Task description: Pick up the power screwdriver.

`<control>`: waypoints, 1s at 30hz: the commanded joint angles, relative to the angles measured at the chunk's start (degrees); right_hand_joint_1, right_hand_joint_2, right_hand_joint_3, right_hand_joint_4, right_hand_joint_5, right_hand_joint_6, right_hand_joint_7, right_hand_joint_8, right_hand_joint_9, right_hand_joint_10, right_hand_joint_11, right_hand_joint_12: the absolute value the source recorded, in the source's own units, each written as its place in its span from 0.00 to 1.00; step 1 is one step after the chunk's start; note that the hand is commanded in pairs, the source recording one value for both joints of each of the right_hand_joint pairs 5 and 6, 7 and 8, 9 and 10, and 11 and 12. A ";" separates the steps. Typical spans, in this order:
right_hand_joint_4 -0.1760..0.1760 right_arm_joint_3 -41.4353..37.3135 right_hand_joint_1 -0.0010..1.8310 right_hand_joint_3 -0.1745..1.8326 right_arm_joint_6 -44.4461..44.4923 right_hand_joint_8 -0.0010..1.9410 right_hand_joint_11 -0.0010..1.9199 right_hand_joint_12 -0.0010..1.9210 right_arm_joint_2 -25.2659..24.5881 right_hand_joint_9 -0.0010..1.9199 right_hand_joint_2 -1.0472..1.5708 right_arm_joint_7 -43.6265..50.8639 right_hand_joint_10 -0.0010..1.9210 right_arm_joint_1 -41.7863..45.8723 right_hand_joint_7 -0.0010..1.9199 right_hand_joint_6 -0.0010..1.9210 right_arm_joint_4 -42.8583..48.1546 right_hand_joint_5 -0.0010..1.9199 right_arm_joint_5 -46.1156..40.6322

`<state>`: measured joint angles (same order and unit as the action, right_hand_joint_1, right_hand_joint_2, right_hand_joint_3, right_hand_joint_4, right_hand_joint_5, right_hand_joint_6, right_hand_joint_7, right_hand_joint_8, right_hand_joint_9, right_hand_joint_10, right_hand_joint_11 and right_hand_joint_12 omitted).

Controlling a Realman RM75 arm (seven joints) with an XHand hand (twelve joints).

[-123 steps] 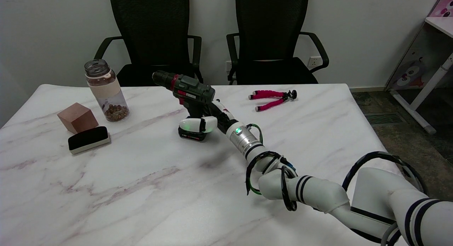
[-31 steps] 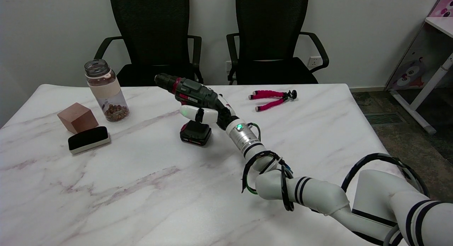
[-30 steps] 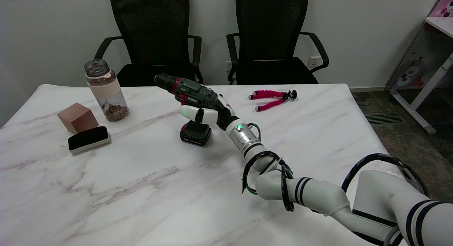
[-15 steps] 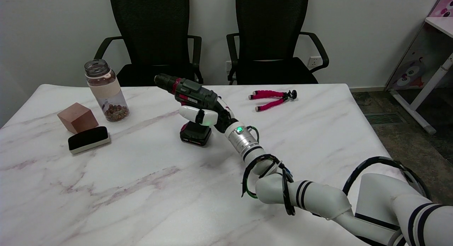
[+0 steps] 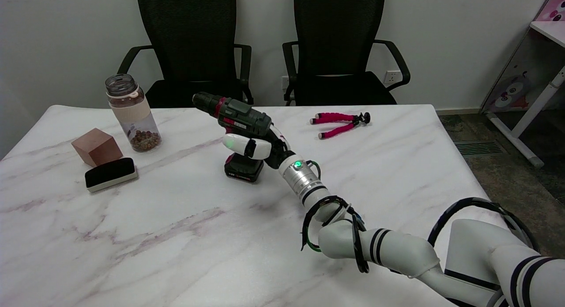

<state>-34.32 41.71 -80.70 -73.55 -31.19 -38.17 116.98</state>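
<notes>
The power screwdriver (image 5: 242,114) has a dark green body, a red ring and a black chuck pointing to the upper left. It stands near the middle of the marble table (image 5: 176,236), tilted a little. Its black battery base (image 5: 243,169) is at the tabletop; I cannot tell whether it touches. My right hand (image 5: 252,147) grips the handle between body and battery, with white fingers wrapped across the front. The handle itself is hidden by the hand. The arm reaches in from the lower right.
On the left stand a clear bottle (image 5: 131,113) with brown bits, a brown cube (image 5: 97,146) and a black eraser (image 5: 110,173). A pink flexible tripod (image 5: 337,121) lies at the back right. Two black chairs (image 5: 194,46) stand behind the far edge.
Four seconds ago the hand was around the battery base; it now holds the handle higher up. Over the last second hand and forearm slipped slightly down and left, and the screwdriver barely moved.
</notes>
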 commanded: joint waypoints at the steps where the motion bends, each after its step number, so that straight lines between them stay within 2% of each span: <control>1: 0.44 1.44 0.52 0.56 -0.13 0.03 0.26 0.26 -0.42 0.26 0.38 -1.10 0.26 0.17 0.03 0.03 -0.28 0.03 -0.35; 9: 0.50 1.57 0.52 0.56 -0.31 0.04 0.24 0.24 -0.77 0.25 0.36 -3.36 0.25 0.08 0.04 0.04 0.85 0.04 -0.09; 13: 0.52 1.63 0.53 0.52 -0.43 0.05 0.25 0.25 -0.86 0.26 0.37 -3.36 0.26 -0.05 0.05 0.05 0.94 0.05 -0.16; 19: 0.56 1.63 0.55 0.49 -0.92 0.07 0.43 0.43 -1.41 0.44 0.44 -3.36 0.44 -0.57 0.07 0.07 2.24 0.07 -0.35; 23: 0.60 1.63 0.56 0.51 -1.09 0.09 0.47 0.47 -1.60 0.51 0.47 -3.36 0.51 -0.75 0.09 0.09 2.69 0.09 -0.35; 26: 0.63 1.63 0.56 0.53 -1.28 0.11 0.47 0.47 -1.77 0.52 0.50 -3.36 0.52 -0.89 0.11 0.11 3.16 0.11 -0.35; 28: 0.65 1.55 0.56 0.53 -1.74 0.16 0.47 0.47 -1.91 0.52 0.53 -3.36 0.52 -1.01 0.16 0.16 3.28 0.16 -0.35; 30: 0.71 1.54 0.56 0.53 -2.09 0.29 0.49 0.48 -1.92 0.54 0.57 -3.36 0.54 -1.15 0.30 0.30 3.28 0.30 -0.35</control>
<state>-32.93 41.24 -81.83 -76.48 -31.61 -36.45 116.71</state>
